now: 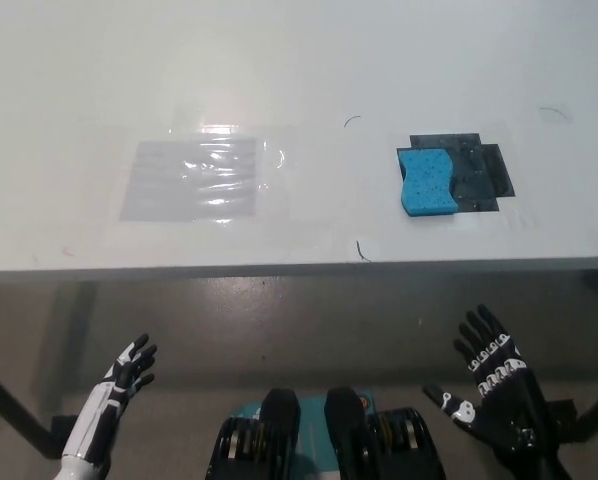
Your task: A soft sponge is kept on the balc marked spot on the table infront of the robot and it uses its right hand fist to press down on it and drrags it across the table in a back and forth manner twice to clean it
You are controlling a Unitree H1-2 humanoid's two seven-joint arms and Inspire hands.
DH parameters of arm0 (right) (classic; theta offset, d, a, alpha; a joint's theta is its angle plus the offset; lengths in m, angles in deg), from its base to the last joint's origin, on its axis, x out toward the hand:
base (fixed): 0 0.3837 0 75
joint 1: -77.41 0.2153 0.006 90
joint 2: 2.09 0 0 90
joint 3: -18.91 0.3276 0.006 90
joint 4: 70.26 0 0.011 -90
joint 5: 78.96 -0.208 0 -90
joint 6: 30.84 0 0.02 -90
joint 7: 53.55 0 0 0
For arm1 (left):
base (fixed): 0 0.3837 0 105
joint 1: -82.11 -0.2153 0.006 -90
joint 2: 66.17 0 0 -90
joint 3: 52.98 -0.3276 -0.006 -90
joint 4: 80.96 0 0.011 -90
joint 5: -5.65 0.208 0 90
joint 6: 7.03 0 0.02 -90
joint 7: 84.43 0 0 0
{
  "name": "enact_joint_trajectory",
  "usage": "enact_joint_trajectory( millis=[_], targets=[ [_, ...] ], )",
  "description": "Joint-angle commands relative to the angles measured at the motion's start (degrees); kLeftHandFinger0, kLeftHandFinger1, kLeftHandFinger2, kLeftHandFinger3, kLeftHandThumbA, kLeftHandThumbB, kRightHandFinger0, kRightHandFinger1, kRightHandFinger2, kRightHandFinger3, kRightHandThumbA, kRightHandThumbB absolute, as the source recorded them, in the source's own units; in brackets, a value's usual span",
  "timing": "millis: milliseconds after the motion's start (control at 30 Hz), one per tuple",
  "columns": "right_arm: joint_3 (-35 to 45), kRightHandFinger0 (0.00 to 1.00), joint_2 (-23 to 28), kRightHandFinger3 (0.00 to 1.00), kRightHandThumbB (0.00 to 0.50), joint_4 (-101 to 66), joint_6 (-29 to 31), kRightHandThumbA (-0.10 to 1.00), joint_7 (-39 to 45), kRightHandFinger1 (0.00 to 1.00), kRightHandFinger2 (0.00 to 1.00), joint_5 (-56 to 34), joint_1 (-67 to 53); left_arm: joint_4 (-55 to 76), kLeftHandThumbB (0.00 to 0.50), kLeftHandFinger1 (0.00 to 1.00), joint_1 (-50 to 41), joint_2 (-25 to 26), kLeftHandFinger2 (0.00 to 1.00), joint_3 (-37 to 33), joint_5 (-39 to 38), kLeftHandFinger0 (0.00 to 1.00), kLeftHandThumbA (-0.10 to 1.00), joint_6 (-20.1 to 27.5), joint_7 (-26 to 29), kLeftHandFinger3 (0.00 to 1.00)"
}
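A blue sponge lies on the white table, covering the left part of a black marked patch. My black right hand is open with fingers spread, below the table's front edge and well short of the sponge. My white left hand rests open at the lower left, also below the table edge.
A clear shiny plastic sheet lies flat on the table's left half. The table's front edge runs across the middle of the picture. A dark bar slants at the lower left over the grey floor.
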Motion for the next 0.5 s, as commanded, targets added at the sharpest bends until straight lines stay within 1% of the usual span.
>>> enact_joint_trajectory(
  millis=[0, 133, 200, 300, 467],
  targets=[
    [-0.75, 1.00, 0.44, 1.00, 0.334, -1.57, 1.93, 1.00, 1.72, 1.00, 1.00, 0.83, 0.28, 1.98, 0.500, 1.00, -0.30, 0.60, 1.00, 0.03, 0.42, 1.00, 1.00, 0.84, -0.12, 1.00],
    [-1.30, 1.00, 0.82, 1.00, 0.335, -1.58, 1.84, 1.00, 1.75, 1.00, 1.00, 1.74, 0.24, 2.19, 0.500, 1.00, -0.85, 0.68, 1.00, -0.13, 0.48, 1.00, 1.00, 0.72, -0.21, 1.00],
    [-1.53, 1.00, 0.82, 1.00, 0.324, -1.45, 1.97, 1.00, 1.75, 1.00, 1.00, 1.97, 0.32, 1.82, 0.500, 1.00, -0.95, 0.65, 1.00, -0.13, 0.50, 1.00, 1.00, 0.91, -0.13, 1.00],
    [-1.65, 1.00, 0.74, 1.00, 0.328, -1.71, 1.66, 1.00, 1.23, 1.00, 1.00, 2.48, 0.37, 1.68, 0.500, 1.00, -0.92, 0.69, 1.00, -0.15, 0.64, 1.00, 1.00, 1.04, -0.09, 1.00],
    [-1.65, 1.00, 0.84, 1.00, 0.297, -1.83, 1.75, 1.00, 1.21, 1.00, 1.00, 2.59, 0.79, 1.51, 0.500, 1.00, -0.68, 0.50, 1.00, -0.13, 0.91, 1.00, 1.00, 1.32, 0.26, 1.00]
  ],
)
